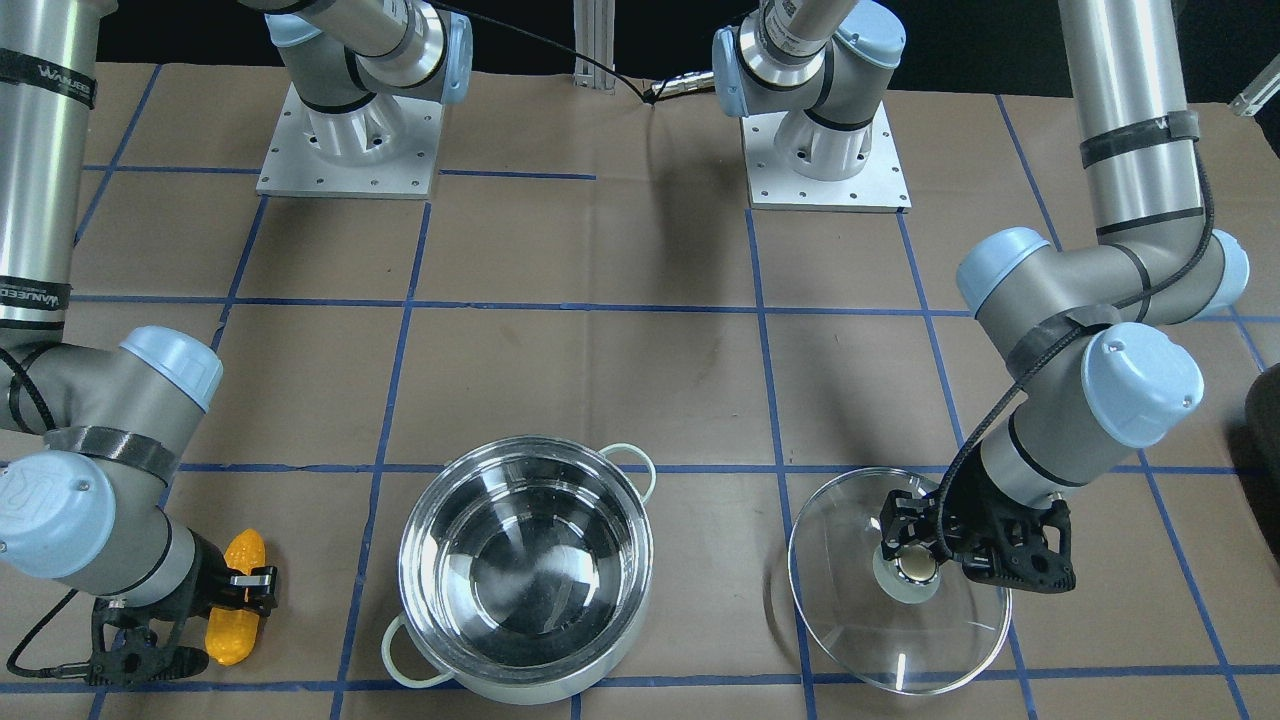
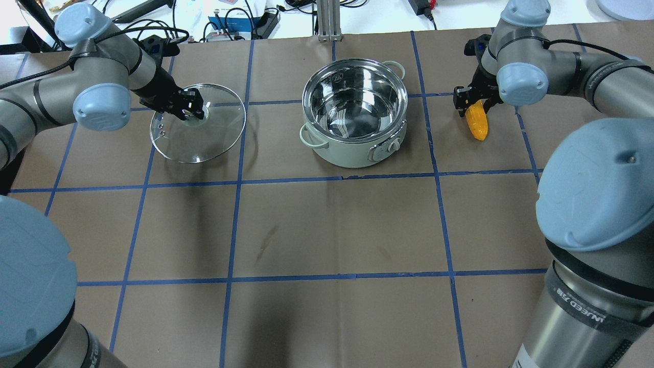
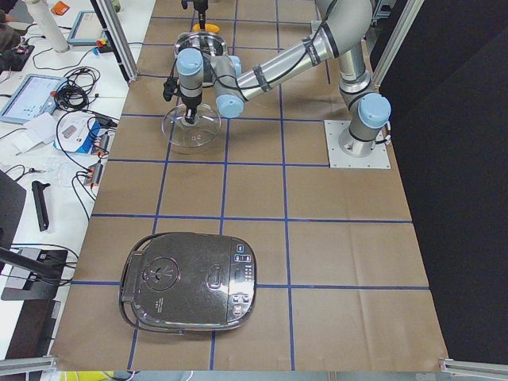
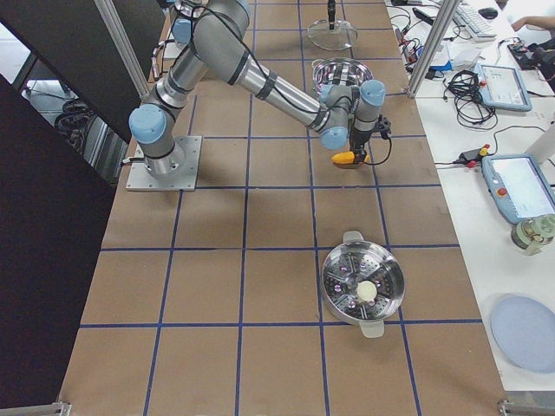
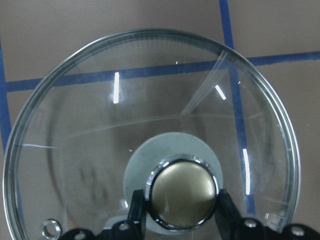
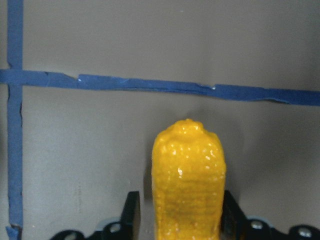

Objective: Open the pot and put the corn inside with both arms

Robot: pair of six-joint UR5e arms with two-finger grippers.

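Observation:
The pot (image 1: 525, 565) stands open and empty at the middle of the table; it also shows in the overhead view (image 2: 355, 110). My left gripper (image 1: 912, 568) is shut on the pale knob (image 5: 182, 192) of the glass lid (image 1: 880, 640), which is beside the pot and tilted. The fingers (image 5: 136, 215) press both sides of the knob. The corn (image 1: 235, 615) lies on the table on the pot's other side. My right gripper (image 1: 245, 585) is closing on the corn (image 6: 187, 175) across its middle, low at the table. Both also show in the overhead view: the left gripper (image 2: 195, 110), the right gripper (image 2: 475, 99).
A black rice cooker (image 3: 190, 282) sits at the table's end on my left. A steel steamer pot (image 4: 362, 286) and a blue plate (image 4: 525, 334) sit at the end on my right. Both arm bases (image 1: 350, 140) stand at the table's back.

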